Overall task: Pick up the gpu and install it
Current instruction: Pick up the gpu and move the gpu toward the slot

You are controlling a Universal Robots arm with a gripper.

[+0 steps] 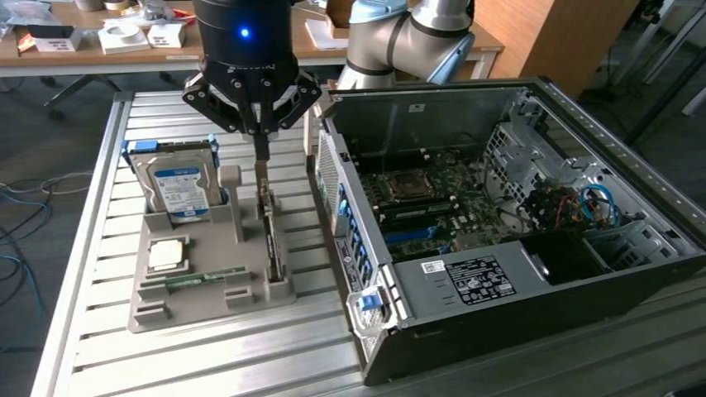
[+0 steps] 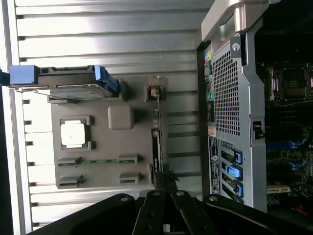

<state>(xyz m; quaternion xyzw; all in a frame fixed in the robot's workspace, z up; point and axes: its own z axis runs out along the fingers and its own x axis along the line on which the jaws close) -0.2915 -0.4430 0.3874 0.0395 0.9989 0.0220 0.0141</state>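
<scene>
GPU card point(image 1: 268, 240) — thin, dark green, with a silvery end bracket — stood on edge in the grey plastic holder tray point(image 1: 204, 308), left of centre in the exterior view, not yet lifted. The black gripper point(image 1: 261, 157) appeared clamped on its upper edge. Installing it into the open dark computer case point(image 1: 474, 327) remained undone.

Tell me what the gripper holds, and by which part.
The gripper seems shut on the gpu, pinching its top edge, while it stands in the grey holder.

Cluttered wooden desk point(image 1: 111, 59), grey floor point(image 1: 45, 141)
</scene>
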